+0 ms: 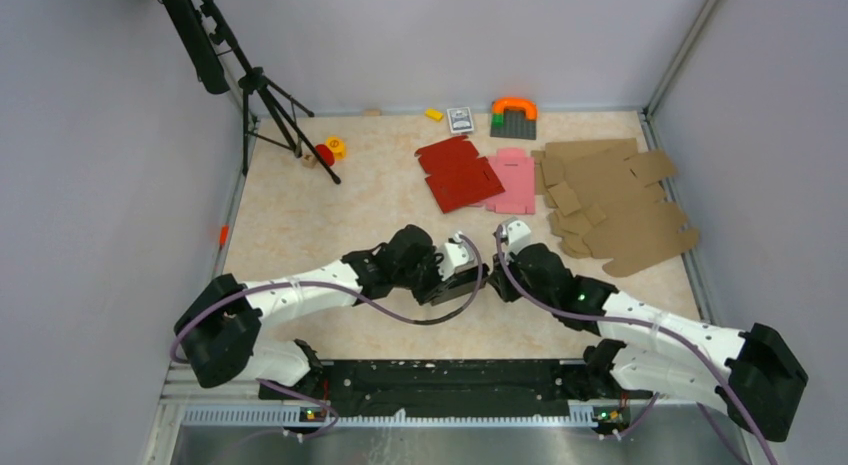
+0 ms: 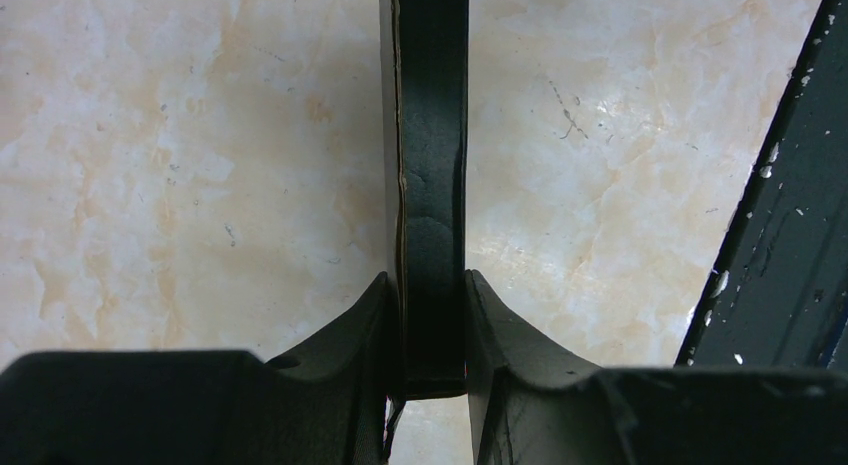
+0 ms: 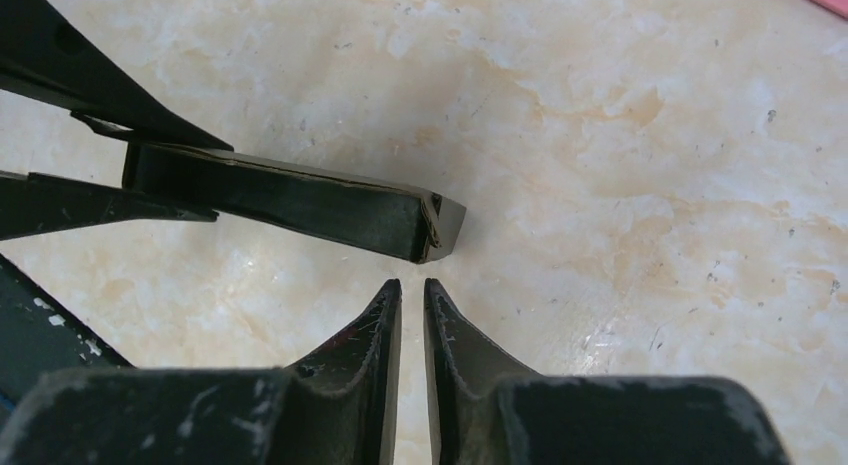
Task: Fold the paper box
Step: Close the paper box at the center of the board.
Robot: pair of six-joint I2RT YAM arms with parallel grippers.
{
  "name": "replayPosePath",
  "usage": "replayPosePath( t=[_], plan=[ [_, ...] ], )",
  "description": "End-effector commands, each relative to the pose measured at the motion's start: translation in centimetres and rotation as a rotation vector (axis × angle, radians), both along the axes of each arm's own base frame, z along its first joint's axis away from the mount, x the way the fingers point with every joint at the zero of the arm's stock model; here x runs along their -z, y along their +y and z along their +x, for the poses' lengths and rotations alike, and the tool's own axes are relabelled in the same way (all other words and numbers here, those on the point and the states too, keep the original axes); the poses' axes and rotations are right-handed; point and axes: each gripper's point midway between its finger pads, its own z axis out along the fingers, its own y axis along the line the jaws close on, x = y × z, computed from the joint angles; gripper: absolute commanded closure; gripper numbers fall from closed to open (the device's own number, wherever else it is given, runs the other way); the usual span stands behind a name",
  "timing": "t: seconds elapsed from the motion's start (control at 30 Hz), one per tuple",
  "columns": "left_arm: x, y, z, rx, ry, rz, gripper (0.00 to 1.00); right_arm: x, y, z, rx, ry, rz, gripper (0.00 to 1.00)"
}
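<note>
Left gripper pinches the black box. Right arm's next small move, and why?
Probably open the right gripper and ease forward onto the free end of the paper box: its fingers sit nearly shut, empty, just short of that end, while the left gripper clamps the other.

Matte black cardboard paper box (image 2: pixel 432 185); smooth marbled table (image 2: pixel 200 185).

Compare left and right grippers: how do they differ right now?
Left gripper clamps the folded black box; right gripper holds nothing. Left fingers are spread by the box's thickness; right fingers nearly touch. Right tips sit just short of the box's end. Shared: they face each other at that box.
</note>
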Motion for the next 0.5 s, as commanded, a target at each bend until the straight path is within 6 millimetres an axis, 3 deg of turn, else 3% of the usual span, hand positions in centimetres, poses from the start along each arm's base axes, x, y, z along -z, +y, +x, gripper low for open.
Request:
replayPosePath(
  t=[0.0, 0.13, 0.27, 0.47],
  plan=[
    [-1.2, -0.7, 0.9, 0.017, -0.035, -0.021, 0.82, -2.0, 0.2, -0.4, -0.023, -0.035, 0.040, 0.85],
    [-1.4, -0.8, 0.8, 0.032, -0.036, -0.021, 0.82, -4.5, 0.8, -0.2, -0.024, -0.048, 0.088, 0.75],
    [-1.4, -0.9, 0.8, 0.036, -0.035, -0.021, 0.82, -7.1, 1.2, 1.4, 0.023, -0.006, 0.163, 0.75],
    [-1.6, -1.0, 0.7, 0.038, -0.031, -0.028, 0.82, -7.3, 2.2, 3.9, 0.076, 0.082, 0.187, 0.67]
  ],
)
